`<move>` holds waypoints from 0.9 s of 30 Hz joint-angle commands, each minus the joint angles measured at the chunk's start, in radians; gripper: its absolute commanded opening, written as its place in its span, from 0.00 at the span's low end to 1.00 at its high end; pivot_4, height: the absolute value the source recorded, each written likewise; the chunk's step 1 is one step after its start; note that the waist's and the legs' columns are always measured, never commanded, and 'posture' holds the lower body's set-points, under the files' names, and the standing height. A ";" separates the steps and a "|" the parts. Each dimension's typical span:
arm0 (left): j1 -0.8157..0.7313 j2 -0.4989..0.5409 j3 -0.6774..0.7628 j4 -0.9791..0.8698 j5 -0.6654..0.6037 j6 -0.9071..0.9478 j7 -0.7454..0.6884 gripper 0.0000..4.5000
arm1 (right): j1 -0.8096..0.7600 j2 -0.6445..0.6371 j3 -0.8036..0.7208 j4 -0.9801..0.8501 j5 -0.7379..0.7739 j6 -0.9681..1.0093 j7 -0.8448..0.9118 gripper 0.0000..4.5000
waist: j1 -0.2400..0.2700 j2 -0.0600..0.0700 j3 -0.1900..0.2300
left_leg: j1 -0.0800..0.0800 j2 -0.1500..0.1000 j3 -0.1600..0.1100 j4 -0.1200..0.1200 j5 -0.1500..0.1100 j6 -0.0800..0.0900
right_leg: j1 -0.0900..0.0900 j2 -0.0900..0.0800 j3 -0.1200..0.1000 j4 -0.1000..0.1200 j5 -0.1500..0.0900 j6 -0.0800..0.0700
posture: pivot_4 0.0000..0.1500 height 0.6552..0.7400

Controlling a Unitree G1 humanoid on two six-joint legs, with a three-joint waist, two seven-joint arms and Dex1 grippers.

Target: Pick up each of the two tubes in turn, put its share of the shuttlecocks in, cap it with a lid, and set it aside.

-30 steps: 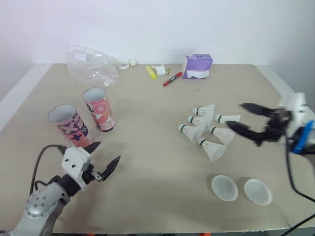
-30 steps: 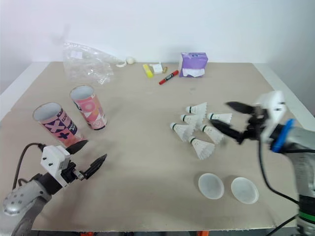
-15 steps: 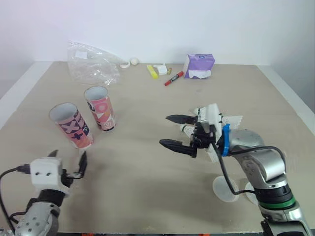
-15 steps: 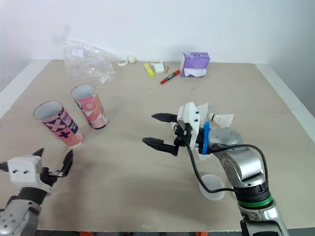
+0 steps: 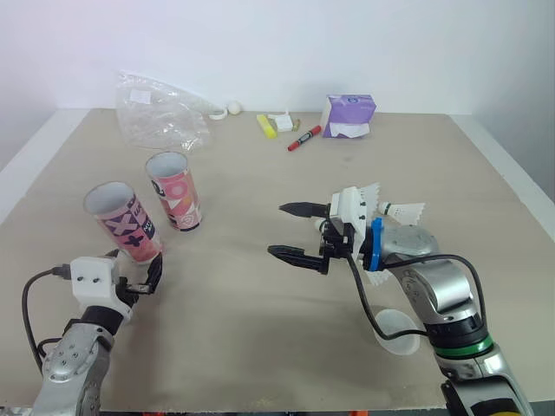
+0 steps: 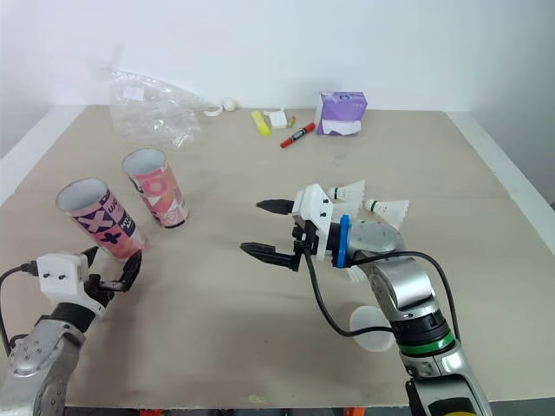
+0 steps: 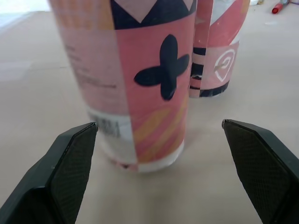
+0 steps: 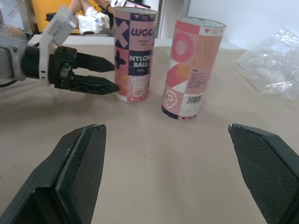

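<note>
Head views: the left gripper [image 5: 134, 264], jaws spread, sits at the foot of the nearer tube [image 5: 124, 224], which stands upright on the table [image 5: 260, 347]. The right gripper [image 5: 277, 230], also spread and empty, hovers mid-table.

Left wrist view: that tube stands just ahead between the fingers [image 7: 70, 163], untouched.

Right wrist view: the second tube [image 8: 189, 70] stands just beside it.

The first pick-up is in hand (my judgement). Next, advance and close squarely round the tube.

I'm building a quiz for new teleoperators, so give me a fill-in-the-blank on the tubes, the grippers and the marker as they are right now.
1. The nearer tube and the farther tube both stand ____.
2. The left gripper faces the nearer tube with its fingers ____.
3. The right gripper, fingers apart, holds ____.
4. The marker near the far edge of the table has a body coloured ____.

Missing words: upright; open; nothing; red.
</note>
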 commanded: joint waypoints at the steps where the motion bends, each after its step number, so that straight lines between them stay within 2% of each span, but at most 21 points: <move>1: -0.037 0.030 0.031 0.039 -0.012 -0.007 -0.010 0.99 | -0.011 0.005 -0.012 -0.025 -0.004 -0.009 -0.013 1.00 | 0.000 0.000 0.000 | 0.000 0.000 0.000 0.000 0.000 0.000 | 0.000 0.000 0.000 0.000 0.000 0.000 | 1.00 1.00; 27: -0.311 0.138 -0.009 0.456 0.029 -0.194 -0.156 0.99 | -0.015 -0.026 -0.034 -0.065 0.002 0.046 -0.046 1.00 | 0.001 0.000 0.000 | -0.001 0.000 0.000 0.000 0.000 0.000 | -0.001 -0.002 -0.001 0.000 0.001 -0.001 | 1.00 1.00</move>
